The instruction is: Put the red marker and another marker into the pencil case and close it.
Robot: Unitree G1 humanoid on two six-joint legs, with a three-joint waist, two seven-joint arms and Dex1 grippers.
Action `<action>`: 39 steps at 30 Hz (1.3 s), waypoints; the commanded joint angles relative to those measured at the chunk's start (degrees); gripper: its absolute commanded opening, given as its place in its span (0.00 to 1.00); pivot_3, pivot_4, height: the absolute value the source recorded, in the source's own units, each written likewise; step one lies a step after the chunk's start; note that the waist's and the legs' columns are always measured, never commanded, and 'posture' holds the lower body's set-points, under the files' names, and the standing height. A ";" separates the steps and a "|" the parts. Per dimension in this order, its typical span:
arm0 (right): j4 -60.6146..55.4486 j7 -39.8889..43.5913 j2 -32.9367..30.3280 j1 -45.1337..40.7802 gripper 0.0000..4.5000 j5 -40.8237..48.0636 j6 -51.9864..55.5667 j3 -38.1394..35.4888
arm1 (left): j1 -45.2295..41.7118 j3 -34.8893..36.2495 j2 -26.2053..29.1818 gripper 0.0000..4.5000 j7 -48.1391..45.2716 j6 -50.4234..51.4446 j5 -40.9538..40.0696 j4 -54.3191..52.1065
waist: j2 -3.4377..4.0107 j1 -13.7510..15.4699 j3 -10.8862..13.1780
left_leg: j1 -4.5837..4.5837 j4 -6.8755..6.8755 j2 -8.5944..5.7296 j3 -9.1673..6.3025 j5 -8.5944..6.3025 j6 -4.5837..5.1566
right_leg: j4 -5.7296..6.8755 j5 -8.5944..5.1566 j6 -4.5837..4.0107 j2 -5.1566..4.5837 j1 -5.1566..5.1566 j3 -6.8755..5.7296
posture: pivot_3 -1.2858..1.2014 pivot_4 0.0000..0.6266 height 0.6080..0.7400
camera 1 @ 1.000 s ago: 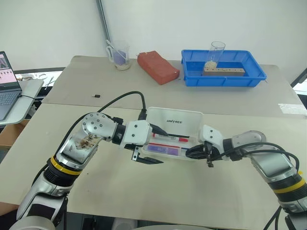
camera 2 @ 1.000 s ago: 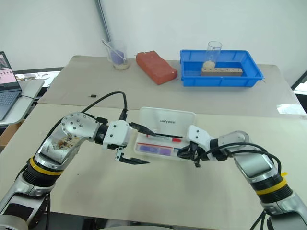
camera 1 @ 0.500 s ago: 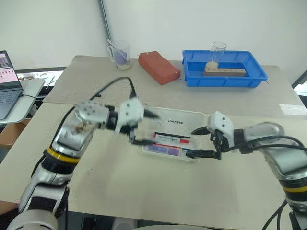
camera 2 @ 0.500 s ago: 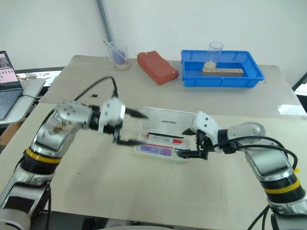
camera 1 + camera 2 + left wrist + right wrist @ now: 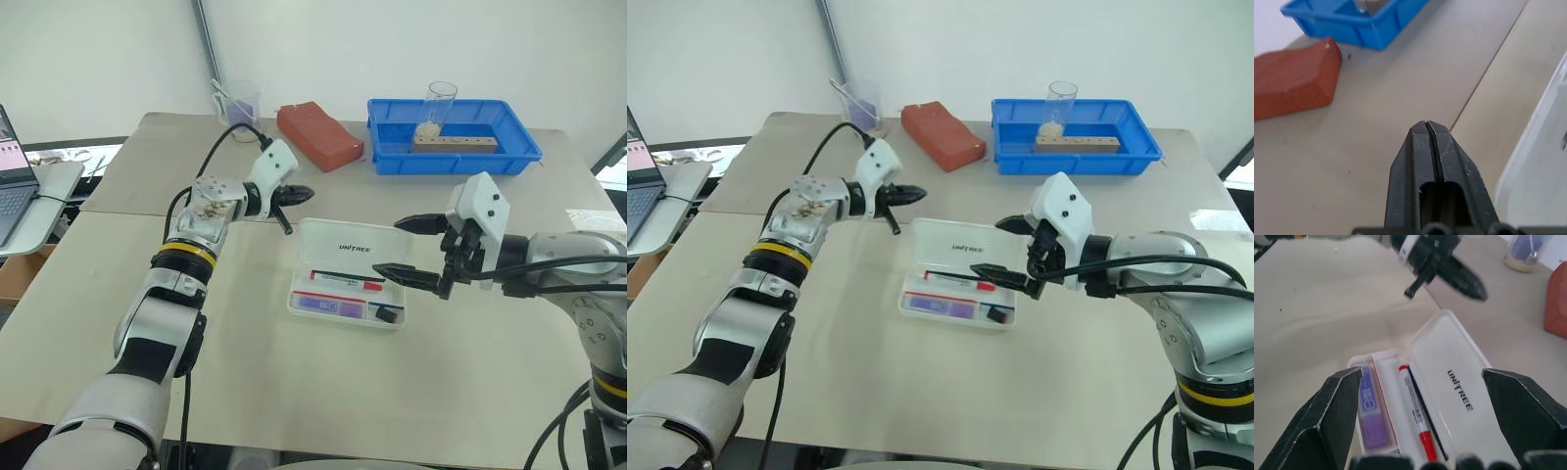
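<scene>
The white pencil case (image 5: pixel 384 252) lies open mid-table, its UNITREE lid tipped back on the far side. The red marker (image 5: pixel 348 282) and the other marker, a purple highlighter (image 5: pixel 331 306), lie side by side in its tray. From the right wrist view I see the red marker (image 5: pixel 1414 412) and the highlighter (image 5: pixel 1372 412) below the open fingers. My right gripper (image 5: pixel 388 246) hovers open above the case's right end, holding nothing. My left gripper (image 5: pixel 304 194) is shut and empty, beyond the lid's far left corner, with its fingertips (image 5: pixel 1427 125) pressed together.
A small black item (image 5: pixel 389 315) sits in the tray's right end. At the back stand a red brick (image 5: pixel 318 135), a blue tray (image 5: pixel 509 155) with a glass and a wooden block, and a plastic cup (image 5: pixel 243 103). A laptop (image 5: pixel 12 166) sits far left.
My left gripper left the case's near left side, swung to beyond the lid's far corner, and shut. My right gripper opened and rose from the case's right end.
</scene>
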 commanded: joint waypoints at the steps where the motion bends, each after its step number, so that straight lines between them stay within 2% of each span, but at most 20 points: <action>1: -2.47 -3.28 0.51 -2.08 0.96 2.29 1.28 -2.08 | -2.76 -1.01 0.29 0.00 -5.33 -0.10 1.45 0.63 | 0.00 -0.01 0.00 | -0.01 0.00 -0.01 0.00 0.00 -0.01 | 0.00 0.00 0.00 0.00 -0.01 0.00 | 0.52 0.24 1.00; 7: -2.53 -6.81 1.32 -4.36 0.96 4.21 1.80 -2.19 | -1.79 0.02 0.73 0.00 -15.00 3.19 -0.67 -3.52 | 0.01 0.10 -0.01 | -0.03 0.01 0.00 0.00 0.02 -0.02 | 0.02 0.00 0.00 -0.01 -0.01 -0.03 | 0.52 0.24 1.00; 11: -2.37 -5.41 -0.14 -3.65 0.96 5.24 0.86 -0.95 | 3.05 -1.69 3.47 0.00 -23.38 7.05 -2.27 -14.88 | 0.05 -0.06 -0.03 | -0.07 -0.01 0.00 0.00 0.02 -0.02 | 0.02 0.00 -0.01 0.00 -0.05 -0.02 | 0.52 0.24 1.00; 15: -1.36 -1.25 -3.55 0.56 0.96 3.51 -1.52 2.69 | 11.00 -5.32 7.45 0.00 -28.69 6.56 -1.74 -28.17 | 0.14 -0.35 -0.08 | 0.05 -0.11 0.04 0.01 0.02 -0.02 | 0.01 0.01 -0.03 0.00 0.01 0.00 | 0.52 0.24 1.00; 20: 0.30 0.32 -4.52 2.87 0.96 0.88 -4.40 6.60 | 17.57 -8.98 8.99 0.00 -28.17 6.39 0.32 -37.34 | 0.12 -0.01 -0.07 | 0.04 -0.04 0.05 0.01 0.04 0.01 | 0.06 0.01 -0.04 -0.01 0.03 0.00 | 0.52 0.24 1.00; 25: 1.24 1.34 -4.44 3.87 0.96 -0.66 -5.83 8.84 | 20.78 -11.98 9.33 0.00 -25.75 4.09 3.53 -39.67 | 0.11 0.11 -0.08 | 0.01 0.07 0.05 0.01 0.04 0.02 | 0.04 0.01 -0.03 -0.01 0.06 0.00 | 0.52 0.24 1.00; 29: 2.47 2.04 -4.31 3.99 0.96 -1.89 -6.96 9.67 | 20.44 -11.62 9.16 0.00 -24.24 2.98 3.72 -39.38 | 0.13 0.00 -0.09 | 0.03 0.08 0.05 0.00 0.04 0.02 | 0.04 0.01 -0.03 0.00 0.08 0.00 | 0.52 0.24 1.00; 33: 3.59 2.68 -4.09 4.08 0.96 -2.27 -8.00 9.54 | 19.38 -7.53 8.29 0.00 -21.64 5.75 0.15 -40.42 | 0.11 0.01 -0.08 | 0.02 0.08 0.05 -0.01 0.04 0.02 | 0.04 0.01 -0.02 0.00 0.06 0.00 | 0.52 0.24 1.00; 36: 5.82 5.39 -5.86 6.13 0.96 -2.84 -10.72 7.84 | 18.98 -0.10 10.57 0.17 -19.83 10.71 -5.27 -44.15 | 0.06 -0.02 -0.05 | -0.03 0.10 0.06 -0.02 0.04 0.03 | 0.06 0.00 -0.02 0.01 0.01 -0.01 | 0.52 0.24 1.00; 39: 9.36 7.77 -7.83 8.42 0.96 -4.04 -13.95 5.95 | 23.06 6.62 16.18 0.45 -19.24 14.76 -8.58 -48.95 | 0.09 -0.17 -0.06 | -0.01 0.09 0.06 -0.03 0.04 0.03 | 0.05 0.00 -0.01 0.01 0.03 -0.03 | 0.52 0.24 1.00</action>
